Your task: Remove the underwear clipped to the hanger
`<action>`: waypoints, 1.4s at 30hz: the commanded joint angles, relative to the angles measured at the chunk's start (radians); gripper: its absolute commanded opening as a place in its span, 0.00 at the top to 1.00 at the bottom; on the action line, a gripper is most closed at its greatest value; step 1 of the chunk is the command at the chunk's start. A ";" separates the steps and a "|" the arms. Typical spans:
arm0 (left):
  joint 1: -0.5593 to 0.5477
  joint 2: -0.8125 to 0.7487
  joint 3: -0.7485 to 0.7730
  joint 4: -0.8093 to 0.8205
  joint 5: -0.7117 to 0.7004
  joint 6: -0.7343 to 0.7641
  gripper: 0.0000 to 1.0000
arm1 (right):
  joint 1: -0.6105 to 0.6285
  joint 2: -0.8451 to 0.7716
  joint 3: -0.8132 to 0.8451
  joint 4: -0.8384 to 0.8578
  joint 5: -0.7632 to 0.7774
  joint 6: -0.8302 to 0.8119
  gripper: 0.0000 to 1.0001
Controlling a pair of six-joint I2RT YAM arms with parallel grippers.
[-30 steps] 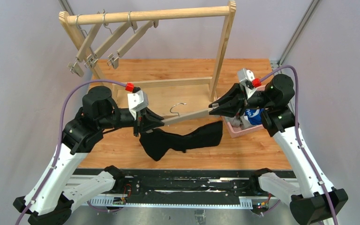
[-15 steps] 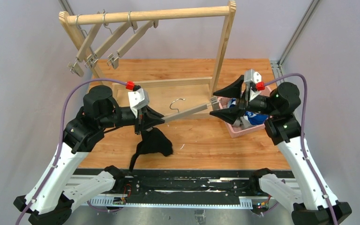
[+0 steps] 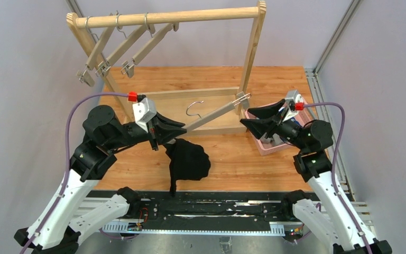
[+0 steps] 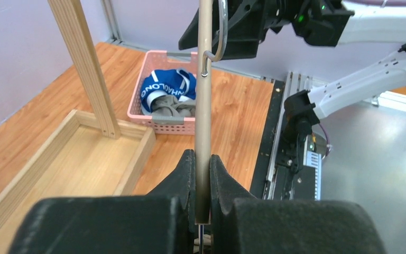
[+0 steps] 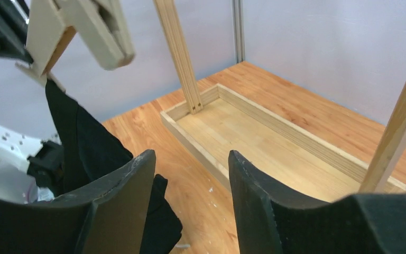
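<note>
Matt black cloth briefs [image 3: 190,161] — smooth pale wooden hanger [image 3: 211,115] — pink plastic basket [image 4: 164,125].

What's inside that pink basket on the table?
The pink basket holds a blue brief with white lettering and a grey-beige brief bunched against it. Anything beneath them, and the basket's floor, is covered by the fabric.

Bare tabletop [image 3: 238,164] between dangling black briefs [image 3: 188,161] and pink basket [image 3: 269,150]: free passage. Slanted hanger [image 3: 211,114] spans rack base frame [image 3: 180,94]; far clip just beside rack post [image 3: 250,58].
</note>
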 commanded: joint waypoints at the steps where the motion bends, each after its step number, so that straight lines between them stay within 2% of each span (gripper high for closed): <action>1: -0.005 0.003 -0.068 0.220 0.009 -0.111 1.00 | 0.014 0.028 -0.052 0.325 0.052 0.225 0.38; 3: -0.004 0.005 -0.099 0.271 0.008 -0.145 1.00 | 0.014 0.053 -0.072 0.466 0.038 0.284 0.22; 5: -0.005 0.011 -0.132 0.362 0.011 -0.194 1.00 | 0.014 0.084 -0.096 0.613 0.033 0.361 0.15; 10: -0.005 0.044 -0.173 0.508 0.020 -0.299 1.00 | 0.016 0.189 -0.098 0.915 0.017 0.527 0.14; 16: -0.005 0.075 -0.220 0.694 0.007 -0.431 1.00 | 0.027 0.301 -0.089 1.149 0.029 0.635 0.16; 30: -0.005 0.105 -0.253 0.801 0.020 -0.484 1.00 | 0.144 0.399 0.031 1.168 0.075 0.577 0.21; 42: -0.005 0.091 -0.278 0.831 0.023 -0.503 1.00 | 0.201 0.532 0.188 1.165 0.072 0.562 0.31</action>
